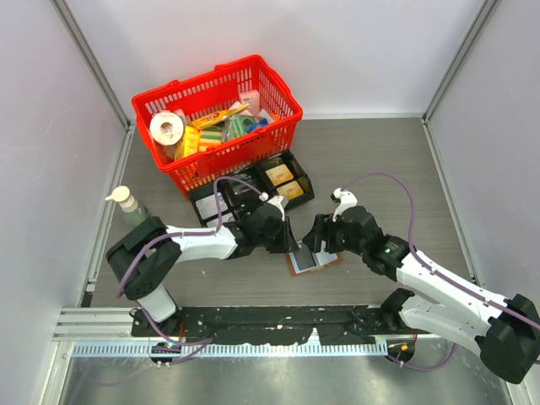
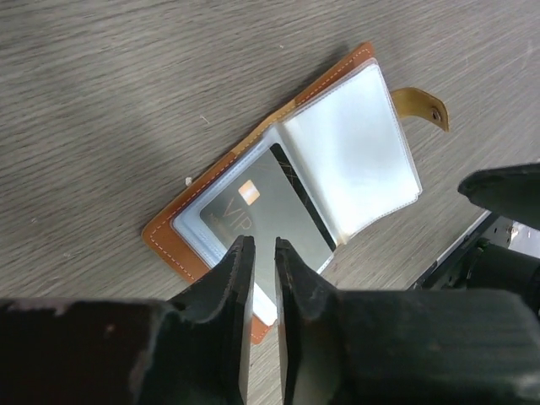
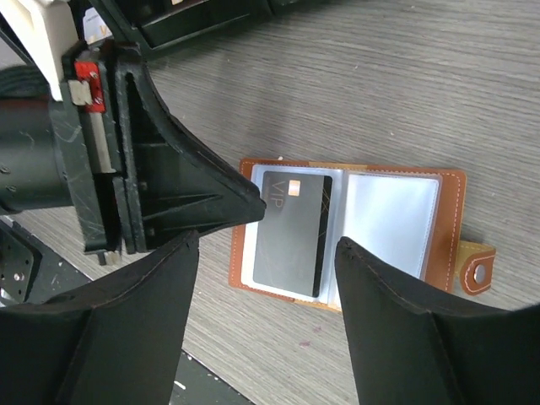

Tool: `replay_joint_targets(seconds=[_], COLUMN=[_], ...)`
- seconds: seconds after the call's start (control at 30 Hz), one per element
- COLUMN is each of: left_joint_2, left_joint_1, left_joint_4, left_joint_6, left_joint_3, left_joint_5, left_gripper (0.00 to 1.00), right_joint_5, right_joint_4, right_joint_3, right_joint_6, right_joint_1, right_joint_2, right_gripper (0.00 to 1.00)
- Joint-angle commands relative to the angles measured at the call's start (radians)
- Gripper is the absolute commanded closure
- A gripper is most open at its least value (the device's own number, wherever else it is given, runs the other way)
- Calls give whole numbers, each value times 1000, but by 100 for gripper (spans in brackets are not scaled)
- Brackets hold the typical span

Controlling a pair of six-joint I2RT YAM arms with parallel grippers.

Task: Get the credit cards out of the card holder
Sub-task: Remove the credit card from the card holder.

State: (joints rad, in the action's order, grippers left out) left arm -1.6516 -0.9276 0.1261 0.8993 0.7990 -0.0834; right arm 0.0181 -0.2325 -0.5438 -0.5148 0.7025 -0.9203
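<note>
The brown card holder (image 1: 316, 261) lies open and flat on the table between my two grippers; its tan edge shows in both wrist views (image 2: 166, 239) (image 3: 452, 221). A grey card marked VIP (image 2: 268, 198) (image 3: 291, 232) lies on its left half. The right half shows only an empty clear sleeve (image 3: 392, 224). My left gripper (image 2: 260, 243) (image 1: 289, 245) hangs just over the card's left edge, its jaws a narrow gap apart with nothing seen between them. Its tip (image 3: 245, 198) reaches the holder's upper left corner. My right gripper (image 3: 266, 243) (image 1: 321, 246) is wide open above the holder.
A black divided tray (image 1: 253, 187) stands just behind the grippers, and behind it a red basket (image 1: 218, 118) full of goods. A pump bottle (image 1: 126, 202) stands at the left wall. The holder's strap (image 2: 419, 105) sticks out on the right side.
</note>
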Motion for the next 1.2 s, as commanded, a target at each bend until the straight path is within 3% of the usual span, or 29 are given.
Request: replay_joint_targets(seconds=[0.0,0.07,0.27,0.3,0.37,0.4,0.57,0.8,0.93,1.17], left_joint_2=[58,104,311,353,436,478,625,780,757,687], left_joint_1=[-7,-4,-2,-1,-1,7,49,49,49,49], left_joint_4=[33,47,-19,-13,4,24,37,58,-71,-54], left_joint_6=[-54,-56,-80,-77,-47,-33,0,-102,-132,-129], left_joint_3=[-9,-40,-110,-130,-184,-210,-291,-369,-294,-273], left_joint_5=[-30,6,137,155,194,195,206,258,255,218], left_gripper=[78,76,40,32,3,0,0,0,0,0], right_joint_5=[-15,-51,8,20,46,58,86,135,169,258], right_joint_4=[104,75,125,131,169,194,300,355,412,542], right_joint_3=[51,53,99,108,125,131,183,217,226,179], right_joint_6=[-10,-27,-60,-65,-80,-93,-116,-136,-134,-131], right_joint_1=[-1,0,-3,-3,-5,-9,-29,-52,-52,-49], right_joint_2=[70,81,49,29,2,-8,-75,-198,-273,-425], right_gripper=[26,24,28,29,32,34,39,49,50,61])
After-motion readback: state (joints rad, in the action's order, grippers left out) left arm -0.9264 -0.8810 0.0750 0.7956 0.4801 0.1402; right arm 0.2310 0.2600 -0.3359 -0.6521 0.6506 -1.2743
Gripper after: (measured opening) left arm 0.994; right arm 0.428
